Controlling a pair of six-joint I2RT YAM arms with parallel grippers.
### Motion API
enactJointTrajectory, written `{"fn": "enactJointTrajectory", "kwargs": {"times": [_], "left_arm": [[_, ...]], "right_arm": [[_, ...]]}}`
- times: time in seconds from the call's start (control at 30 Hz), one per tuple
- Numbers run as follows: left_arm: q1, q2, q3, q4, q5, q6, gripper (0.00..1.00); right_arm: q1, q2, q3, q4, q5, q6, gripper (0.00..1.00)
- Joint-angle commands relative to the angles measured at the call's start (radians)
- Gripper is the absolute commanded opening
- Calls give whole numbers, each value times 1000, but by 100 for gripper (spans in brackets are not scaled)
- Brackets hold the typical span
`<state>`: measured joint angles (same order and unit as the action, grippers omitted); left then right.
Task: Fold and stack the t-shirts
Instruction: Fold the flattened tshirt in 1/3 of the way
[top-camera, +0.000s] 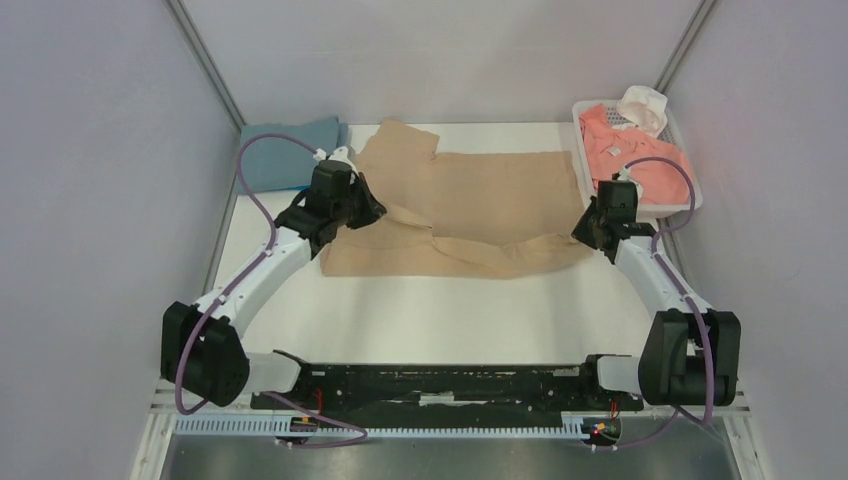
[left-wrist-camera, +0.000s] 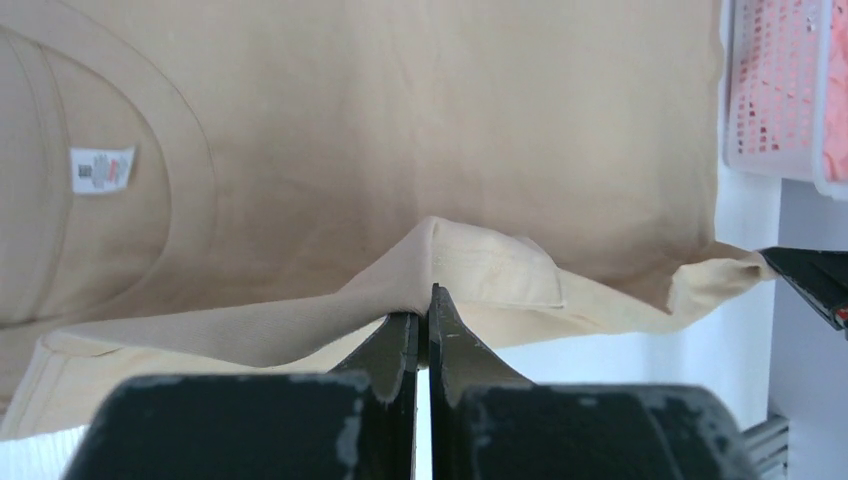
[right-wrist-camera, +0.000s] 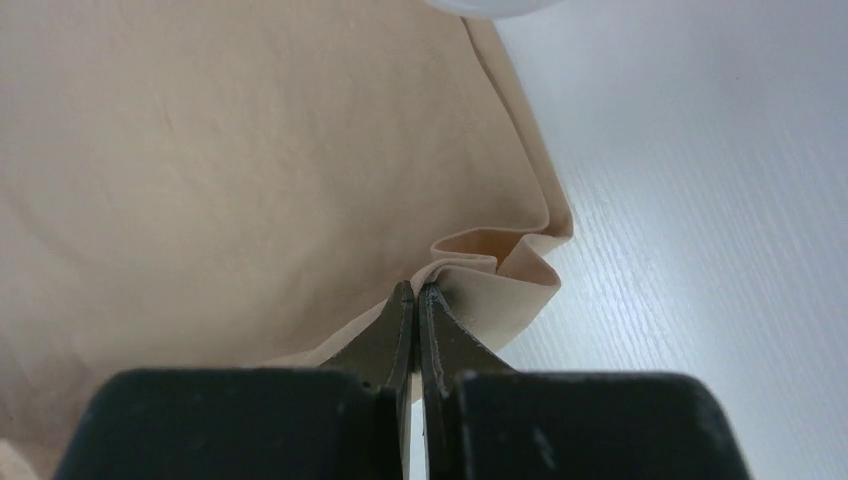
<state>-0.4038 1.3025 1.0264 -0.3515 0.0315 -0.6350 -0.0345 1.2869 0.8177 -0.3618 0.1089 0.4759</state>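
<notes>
White bench (top-camera: 440, 310) carries the tan t-shirt (top-camera: 480, 195), long axis left-to-right, lying beyond the left jaws and right jaws, each clamped shut on its raised edge.

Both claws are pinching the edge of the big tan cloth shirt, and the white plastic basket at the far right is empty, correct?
Not quite. The white perforated plastic basket is not empty: a salmon-pink cloth shirt lies in it, as the top view shows. The rest holds: the left gripper and right gripper are each shut on the edge of the tan cloth shirt.
</notes>
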Motion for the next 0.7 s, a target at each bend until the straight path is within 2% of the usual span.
{"fn": "enactJointTrajectory", "kwargs": {"times": [0.0, 0.2, 0.53, 0.67], "left_arm": [[49, 78, 79, 74, 52, 111, 2], [83, 179, 142, 122, 94, 173, 2], [143, 421, 302, 73, 106, 192, 2], [167, 524, 390, 38, 80, 170, 2]], "right_arm": [[4, 44, 82, 29, 52, -14, 0], [8, 110, 106, 70, 50, -25, 0], [11, 130, 32, 247, 104, -9, 0], [11, 164, 40, 253, 125, -2, 5]]}}
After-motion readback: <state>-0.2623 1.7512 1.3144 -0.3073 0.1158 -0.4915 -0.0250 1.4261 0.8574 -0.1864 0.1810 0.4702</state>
